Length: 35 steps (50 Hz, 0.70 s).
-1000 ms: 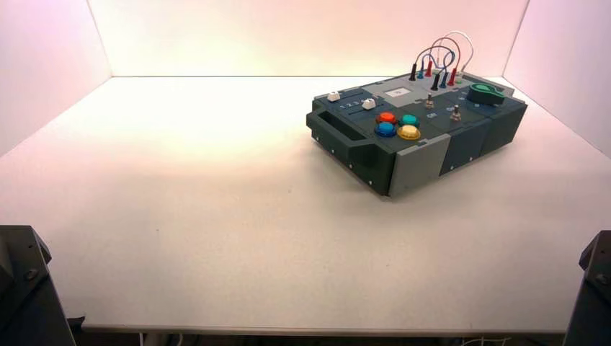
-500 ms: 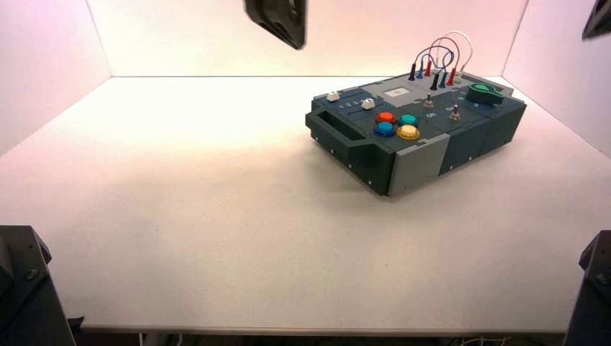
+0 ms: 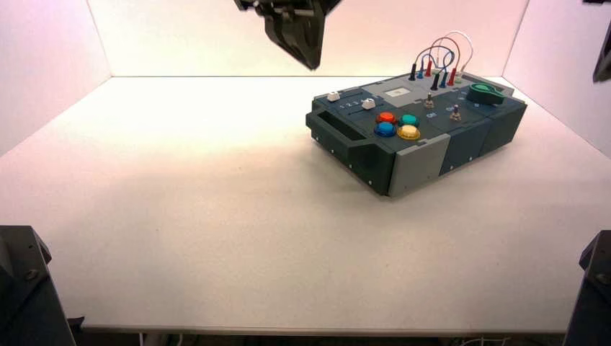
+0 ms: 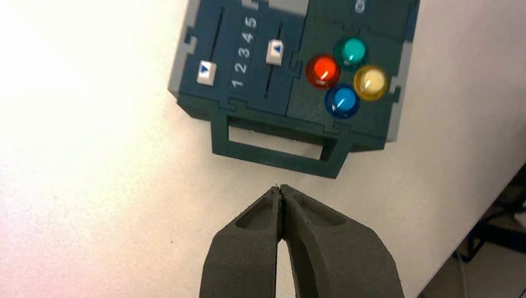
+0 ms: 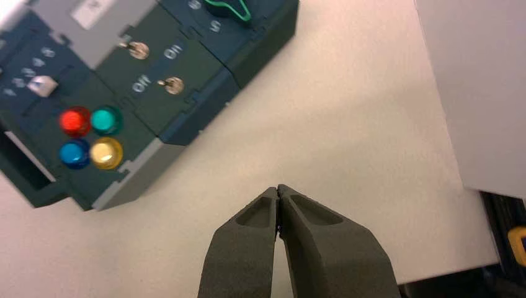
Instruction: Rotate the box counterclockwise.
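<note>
Two black angular grippers, left (image 4: 280,186) and right (image 5: 278,186), are hovering with fingers together, clear of the large flat teal-grey box (image 3: 439,119), which is sitting at about two o'clock on the pale table (image 3: 216,238); turning apparently remains undone.

You have the box (image 3: 418,130), flat, dark teal-grey, lying buttons up, right of centre on the table (image 3: 216,238), turned askew; you note its handle facing left, button cluster at the near corner, looped wires at the far end
</note>
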Each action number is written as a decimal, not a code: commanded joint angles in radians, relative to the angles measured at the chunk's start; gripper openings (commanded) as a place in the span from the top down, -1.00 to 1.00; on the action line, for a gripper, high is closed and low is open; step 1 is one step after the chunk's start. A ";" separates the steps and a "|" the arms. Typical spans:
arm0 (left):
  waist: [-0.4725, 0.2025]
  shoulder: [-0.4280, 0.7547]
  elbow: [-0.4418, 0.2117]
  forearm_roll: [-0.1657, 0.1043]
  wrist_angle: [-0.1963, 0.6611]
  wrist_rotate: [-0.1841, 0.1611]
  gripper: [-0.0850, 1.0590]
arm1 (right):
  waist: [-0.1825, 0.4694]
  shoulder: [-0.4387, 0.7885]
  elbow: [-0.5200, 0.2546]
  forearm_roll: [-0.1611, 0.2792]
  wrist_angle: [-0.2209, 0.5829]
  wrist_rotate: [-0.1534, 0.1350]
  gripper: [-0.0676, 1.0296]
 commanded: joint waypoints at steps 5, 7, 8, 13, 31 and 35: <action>-0.003 0.025 -0.049 -0.002 -0.005 0.025 0.91 | -0.020 0.146 -0.044 -0.003 -0.020 0.003 0.92; -0.003 0.031 -0.055 -0.002 -0.005 0.029 0.91 | -0.020 0.175 -0.052 -0.003 -0.021 0.003 0.92; -0.003 0.034 -0.058 -0.002 -0.003 0.032 0.91 | -0.020 0.192 -0.058 -0.005 -0.025 0.003 0.92; -0.003 0.043 -0.072 -0.002 -0.003 0.041 0.91 | -0.020 0.253 -0.083 -0.006 -0.049 0.003 0.92; -0.003 0.078 -0.080 -0.002 -0.005 0.044 0.91 | -0.031 0.434 -0.149 -0.002 -0.150 0.008 0.92; -0.003 0.094 -0.080 -0.002 -0.009 0.046 0.91 | -0.031 0.459 -0.156 0.000 -0.172 0.008 0.92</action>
